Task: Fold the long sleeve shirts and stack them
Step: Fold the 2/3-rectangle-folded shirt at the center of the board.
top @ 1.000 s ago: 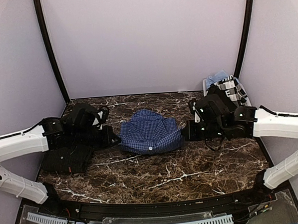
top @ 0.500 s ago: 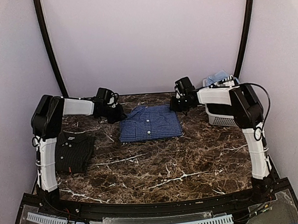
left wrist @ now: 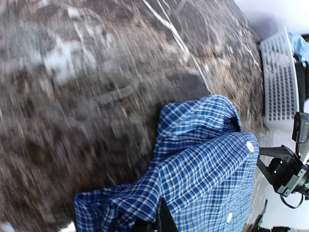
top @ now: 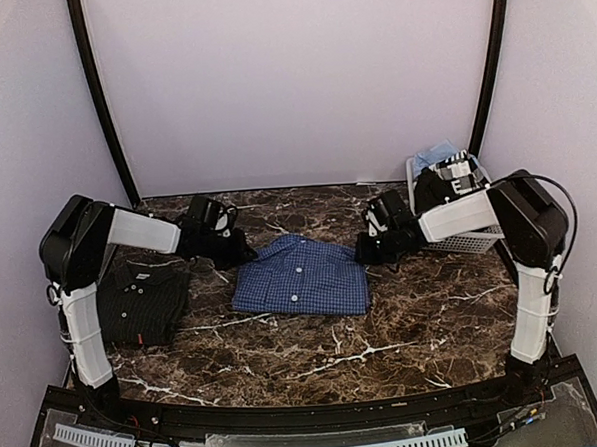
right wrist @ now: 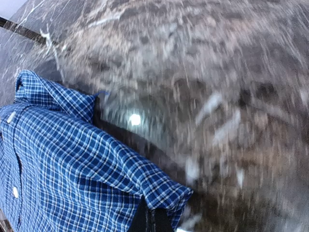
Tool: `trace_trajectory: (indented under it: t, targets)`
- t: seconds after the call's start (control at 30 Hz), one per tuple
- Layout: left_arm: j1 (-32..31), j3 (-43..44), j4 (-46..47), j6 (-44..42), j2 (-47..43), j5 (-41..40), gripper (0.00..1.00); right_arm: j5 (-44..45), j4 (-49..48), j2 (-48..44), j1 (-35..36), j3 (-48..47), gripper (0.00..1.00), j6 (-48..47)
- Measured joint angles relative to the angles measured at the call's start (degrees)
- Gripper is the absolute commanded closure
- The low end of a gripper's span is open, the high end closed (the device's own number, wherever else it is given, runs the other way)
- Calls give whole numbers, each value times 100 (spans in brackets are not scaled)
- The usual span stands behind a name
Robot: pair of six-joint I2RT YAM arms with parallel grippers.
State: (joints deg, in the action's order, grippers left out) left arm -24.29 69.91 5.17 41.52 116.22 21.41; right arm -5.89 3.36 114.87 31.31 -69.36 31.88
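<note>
No text, label, brand or number can be read anywhere here.

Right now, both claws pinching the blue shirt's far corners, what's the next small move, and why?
Probably lay it down and let go of it: the left claw and right claw are shut on the folded blue shirt, while the folded black shirt lies apart at the left.

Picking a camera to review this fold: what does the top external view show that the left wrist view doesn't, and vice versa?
Only top external: the black shirt lying left of the blue shirt. Only left wrist: the left gripper pinching that shirt's corner, close up. Both: the blue shirt, white basket, marble table.
</note>
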Motion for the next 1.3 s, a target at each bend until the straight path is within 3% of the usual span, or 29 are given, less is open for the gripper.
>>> trace_trajectory:
  t: [0.17,0.3,0.63,0.8,0.87,0.9,0.97,1.03,1.1,1.2,1.3]
  targets:
    - [-675,-1633,323,321,-1602,-164,100,-13,-232,-1738,380,2094,100,385]
    - [-964,-2485,455,542,-2540,-210,100,28,-232,-2599,511,2739,100,608]
    - [-868,-2691,461,610,-2723,-450,100,264,-122,-2922,673,2509,100,651]
    - [-625,-2487,457,610,-2538,-487,100,472,13,-2632,662,1864,100,487]
    - [-525,-2382,455,605,-2450,-494,96,487,13,-2428,627,1663,100,413]
    - [-472,-2308,444,601,-2387,-487,80,479,15,-2323,597,1582,95,378]
    - [-396,-2138,420,533,-2225,-483,63,450,57,-2149,529,1453,74,282]
    - [-310,-2009,352,487,-2103,-522,48,492,190,-2002,428,1303,55,179]
    - [-212,-1917,229,450,-2033,-599,40,553,367,-1908,354,1117,44,48]
    - [-111,-1762,-11,339,-2033,-767,39,619,597,-1869,295,813,44,-138]
    - [-114,-1659,-140,269,-2072,-874,45,616,713,-1869,339,542,47,-254]
